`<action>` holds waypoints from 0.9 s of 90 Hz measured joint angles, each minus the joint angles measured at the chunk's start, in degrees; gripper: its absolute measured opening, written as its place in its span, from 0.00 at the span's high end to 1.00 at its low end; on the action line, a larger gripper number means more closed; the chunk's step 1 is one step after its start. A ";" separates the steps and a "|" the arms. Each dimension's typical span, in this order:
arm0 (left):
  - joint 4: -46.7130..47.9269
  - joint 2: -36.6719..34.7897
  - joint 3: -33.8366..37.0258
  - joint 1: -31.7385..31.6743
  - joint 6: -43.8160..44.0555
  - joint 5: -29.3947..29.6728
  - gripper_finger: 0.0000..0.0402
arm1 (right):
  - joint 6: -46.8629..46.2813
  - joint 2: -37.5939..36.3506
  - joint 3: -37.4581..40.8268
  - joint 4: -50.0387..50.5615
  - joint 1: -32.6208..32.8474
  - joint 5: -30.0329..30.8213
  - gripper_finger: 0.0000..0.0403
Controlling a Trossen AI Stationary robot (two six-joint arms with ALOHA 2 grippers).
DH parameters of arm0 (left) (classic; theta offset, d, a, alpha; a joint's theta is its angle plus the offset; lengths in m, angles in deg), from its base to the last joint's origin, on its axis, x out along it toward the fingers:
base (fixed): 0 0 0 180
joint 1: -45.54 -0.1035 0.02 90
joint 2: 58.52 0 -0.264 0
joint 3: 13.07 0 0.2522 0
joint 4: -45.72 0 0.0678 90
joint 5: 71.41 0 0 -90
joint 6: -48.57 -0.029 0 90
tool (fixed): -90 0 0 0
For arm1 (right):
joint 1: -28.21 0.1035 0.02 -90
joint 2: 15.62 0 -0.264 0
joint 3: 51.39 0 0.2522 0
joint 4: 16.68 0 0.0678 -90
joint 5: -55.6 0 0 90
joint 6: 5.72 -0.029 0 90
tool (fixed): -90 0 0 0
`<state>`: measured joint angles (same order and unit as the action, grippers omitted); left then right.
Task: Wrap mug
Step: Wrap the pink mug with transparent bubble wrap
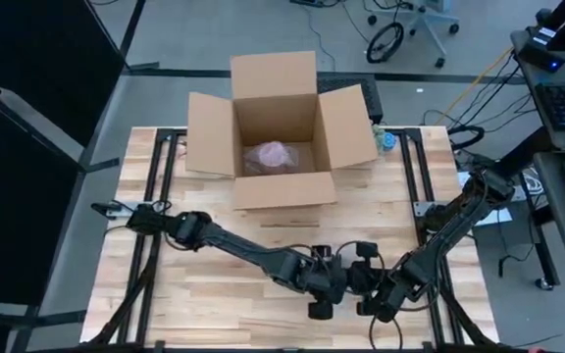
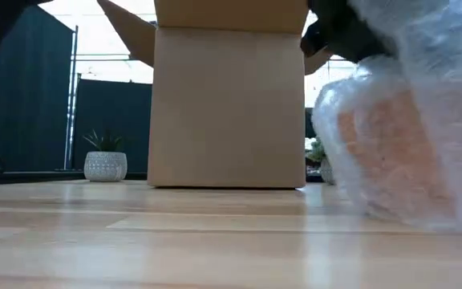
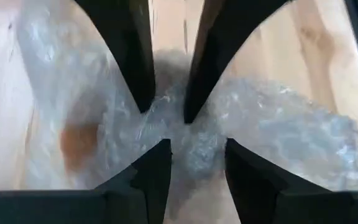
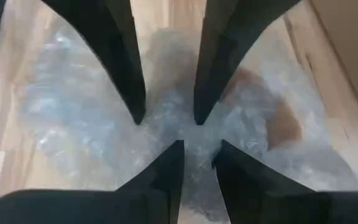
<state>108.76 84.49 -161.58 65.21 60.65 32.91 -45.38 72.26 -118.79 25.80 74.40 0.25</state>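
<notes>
A brown-orange mug [image 2: 391,152] sits inside a bundle of clear bubble wrap [image 2: 423,120] on the wooden table, near its front edge; the mug shows through the wrap [image 3: 76,143]. My left gripper [image 3: 197,146] and my right gripper [image 4: 199,146] meet tip to tip over the bundle [image 1: 346,289], each shut on a bunched part of the wrap. In the high view the grippers hide most of the bundle. My left gripper pinches a gathered bunch of bubble wrap [image 3: 194,134] between its two fingers, several layers crumpled together, coming from above. The bundle rests on the table below it. My right gripper pinches the same gathered bunch [image 4: 197,134] from the opposite side, from above, right next to the left gripper's fingers [image 4: 129,74]. The wrap spreads out slack to both sides.
An open cardboard box [image 1: 278,132] stands at the table's far middle, flaps out, with a pink wrapped thing [image 1: 271,155] inside. A small potted plant [image 2: 105,164] stands at the table's far edge. Bare wood lies at the left and between box and grippers.
</notes>
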 joint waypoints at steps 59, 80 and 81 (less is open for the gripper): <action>1.41 -2.99 0.05 -1.45 -3.39 -1.35 0.67 | -0.62 -0.11 -0.18 1.01 -0.11 -1.36 0.81; 0.18 -6.83 -0.48 -1.97 -5.11 2.72 0.67 | 0.03 0.11 -0.18 0.87 -0.50 -3.08 0.81; 0.23 -6.73 -0.42 -2.10 -5.09 2.62 0.67 | 0.03 0.11 -0.18 0.92 -0.50 -3.02 0.81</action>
<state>108.98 77.76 -162.00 63.12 55.55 35.52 -45.35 72.37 -118.97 26.72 73.90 -2.77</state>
